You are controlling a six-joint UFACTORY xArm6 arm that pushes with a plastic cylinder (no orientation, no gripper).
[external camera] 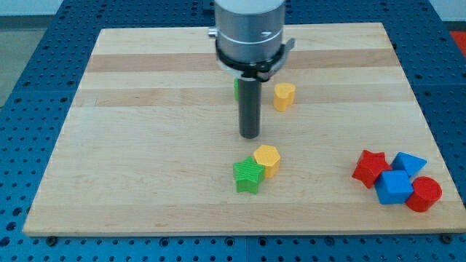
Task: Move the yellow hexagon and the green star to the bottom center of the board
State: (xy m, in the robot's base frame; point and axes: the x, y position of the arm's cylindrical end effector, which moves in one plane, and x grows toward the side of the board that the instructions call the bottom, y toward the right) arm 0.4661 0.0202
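The yellow hexagon and the green star sit touching each other near the bottom middle of the wooden board, the star to the lower left of the hexagon. My tip stands just above them in the view, a short gap from the hexagon. A second yellow block lies to the right of the rod. A green block is mostly hidden behind the rod.
At the view's lower right lies a cluster: a red star, a blue triangle, a blue block and a red cylinder.
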